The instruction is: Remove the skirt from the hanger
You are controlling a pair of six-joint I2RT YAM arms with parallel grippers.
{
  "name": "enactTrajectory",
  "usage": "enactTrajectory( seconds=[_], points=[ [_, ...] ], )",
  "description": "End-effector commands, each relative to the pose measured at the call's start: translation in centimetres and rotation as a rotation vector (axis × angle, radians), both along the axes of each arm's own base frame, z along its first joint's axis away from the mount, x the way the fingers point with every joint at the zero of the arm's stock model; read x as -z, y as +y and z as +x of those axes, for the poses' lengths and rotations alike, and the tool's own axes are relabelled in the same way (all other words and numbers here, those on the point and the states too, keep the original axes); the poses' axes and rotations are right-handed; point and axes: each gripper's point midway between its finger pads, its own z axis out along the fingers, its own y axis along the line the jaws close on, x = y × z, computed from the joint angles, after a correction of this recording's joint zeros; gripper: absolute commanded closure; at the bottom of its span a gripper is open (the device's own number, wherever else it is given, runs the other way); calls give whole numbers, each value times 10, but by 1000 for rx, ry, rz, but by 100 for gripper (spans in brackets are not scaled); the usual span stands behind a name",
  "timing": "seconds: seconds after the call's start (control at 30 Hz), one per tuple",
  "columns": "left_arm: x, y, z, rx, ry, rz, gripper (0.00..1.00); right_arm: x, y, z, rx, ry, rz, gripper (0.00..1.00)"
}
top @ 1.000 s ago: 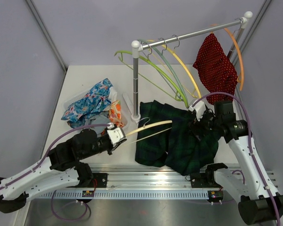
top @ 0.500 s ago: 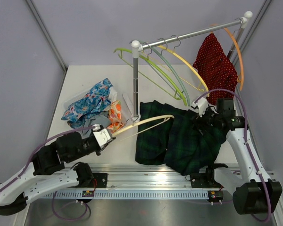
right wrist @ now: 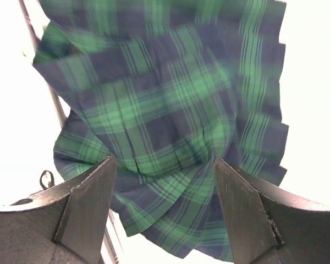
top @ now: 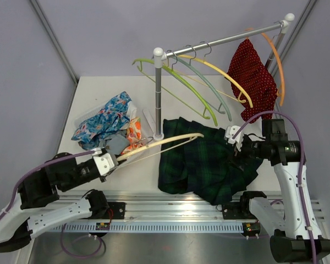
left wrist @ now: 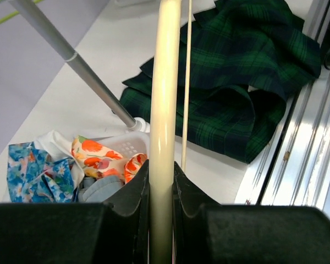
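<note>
The dark green plaid skirt (top: 209,165) lies crumpled on the white table; it also shows in the left wrist view (left wrist: 236,82) and fills the right wrist view (right wrist: 165,104). My left gripper (top: 106,161) (left wrist: 161,171) is shut on the cream hanger (top: 159,144) (left wrist: 165,104). The hanger slants up to the right, and its far end reaches over the skirt's left edge. To the skirt's right, my right gripper (top: 239,146) (right wrist: 165,184) hovers well above the cloth, open, with nothing between its fingers (right wrist: 91,206).
A garment rack's pole (top: 158,93) (left wrist: 82,71) stands at the skirt's left edge. Its rail holds several empty hangers (top: 209,93) and a red dotted garment (top: 252,77). A basket of floral clothes (top: 107,124) (left wrist: 93,159) sits at the left. A metal rail (top: 176,212) runs along the near edge.
My left arm has drawn back to the left, taking the cream hanger with it. The right gripper has risen a little. The rack's hangers have swung.
</note>
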Motion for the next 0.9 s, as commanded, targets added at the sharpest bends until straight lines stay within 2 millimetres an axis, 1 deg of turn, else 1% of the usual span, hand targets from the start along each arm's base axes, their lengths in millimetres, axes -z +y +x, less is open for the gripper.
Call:
enactTrajectory(
  seconds=[0.0,0.03,0.07,0.1,0.13,0.2,0.23,0.3,0.33,0.37,0.43,0.47,0.53,0.67,0.77,0.87],
  points=[
    [-3,-33,2,96,-2,19,100,-35,18,-36,-133,-14,82,21],
    [-5,-40,2,118,-7,11,100,-41,19,-39,-140,-25,88,20],
    [-5,-45,3,129,-13,23,100,-49,21,-46,-153,-24,102,20],
    [-2,-54,3,159,-4,36,100,-52,22,-49,-160,-19,109,20],
    [-7,-62,5,176,-25,24,100,-55,24,-52,-170,-17,118,19],
    [-10,-74,5,215,-32,19,100,-63,30,-59,-196,-12,158,18],
    [-12,-86,6,246,-34,14,100,-65,32,-59,-203,-9,177,17],
    [-16,-99,4,296,-42,11,100,-69,39,-61,-236,-3,222,16],
    [-16,-109,7,313,-43,15,100,-68,41,-59,-242,18,236,15],
    [-16,-115,8,326,-44,19,100,-71,44,-62,-268,28,259,15],
    [-24,-125,9,351,-59,-1,100,-72,47,-60,-280,73,288,15],
    [-21,-132,11,360,-54,8,100,-74,51,-62,-293,86,306,15],
    [-26,-139,12,377,-67,-7,100,-71,54,-65,-324,95,306,16],
    [-23,-147,19,368,-69,1,100,-63,59,-76,-380,137,289,19],
    [-23,-148,23,352,-80,-10,100,-58,62,-83,-411,151,290,23],
    [-26,-150,24,348,-85,-26,100,-52,63,-83,-424,145,285,32]
  ],
)
